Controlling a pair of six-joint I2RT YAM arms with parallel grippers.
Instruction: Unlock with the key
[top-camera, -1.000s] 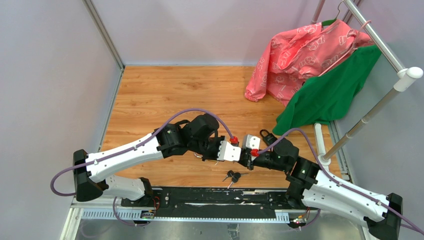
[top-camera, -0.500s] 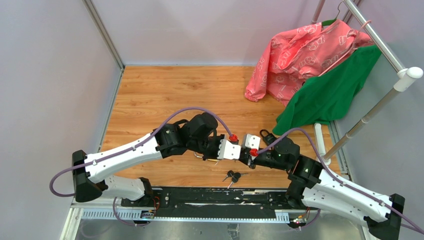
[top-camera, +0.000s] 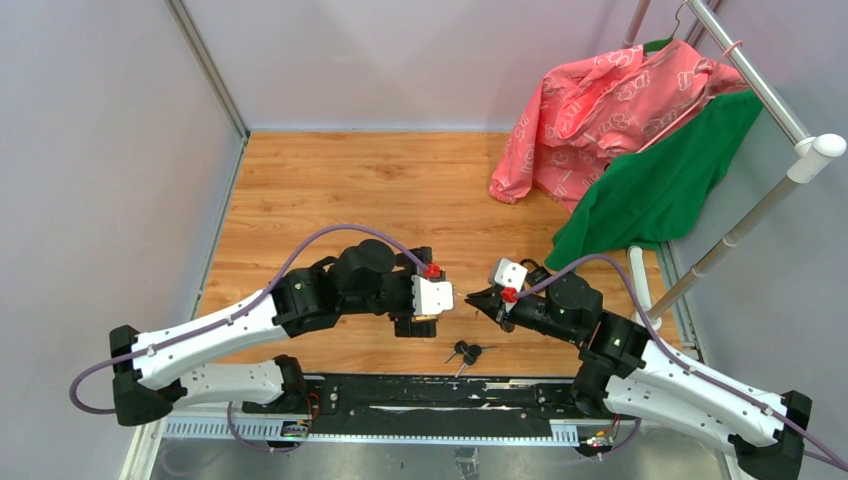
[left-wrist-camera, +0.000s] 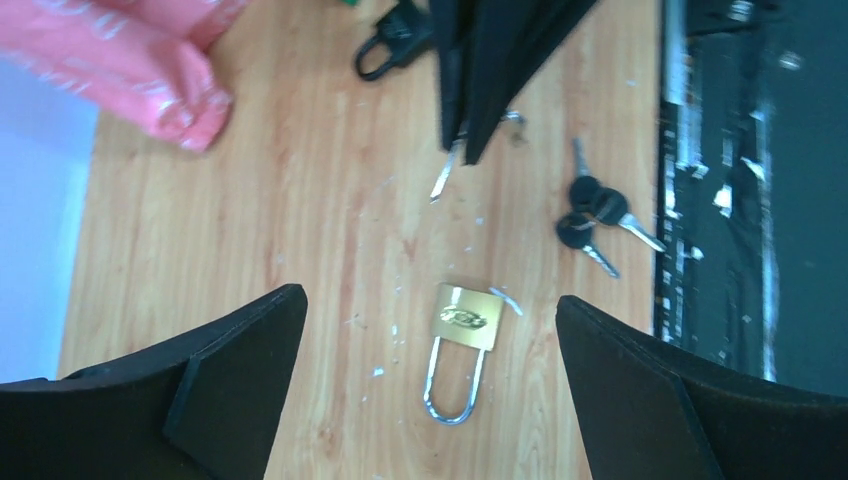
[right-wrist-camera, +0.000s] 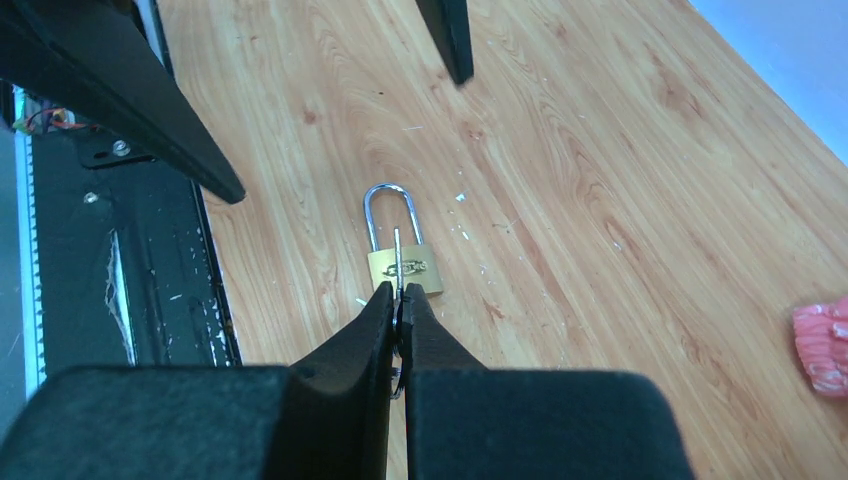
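A brass padlock (left-wrist-camera: 468, 318) lies flat on the wooden table, and both legs of its silver shackle (left-wrist-camera: 449, 392) meet the body. My left gripper (left-wrist-camera: 430, 302) hovers open above it, its fingers wide on either side and touching nothing. My right gripper (right-wrist-camera: 398, 300) is shut on a key; the silver key blade (right-wrist-camera: 397, 253) sticks out of the fingertips and points at the padlock (right-wrist-camera: 405, 267) from a short way off. In the top view the right gripper (top-camera: 474, 297) is just right of the left gripper.
A bunch of black-headed keys (top-camera: 465, 352) lies near the table's front edge, beside the black base rail (top-camera: 430, 395). A black padlock (left-wrist-camera: 385, 52) sits behind the right gripper. Pink cloth (top-camera: 600, 105) and green cloth (top-camera: 660, 185) hang from a rack at the back right.
My left gripper has opened and let go of the key. The left arm drew back to the left. The right gripper stayed shut on the key.
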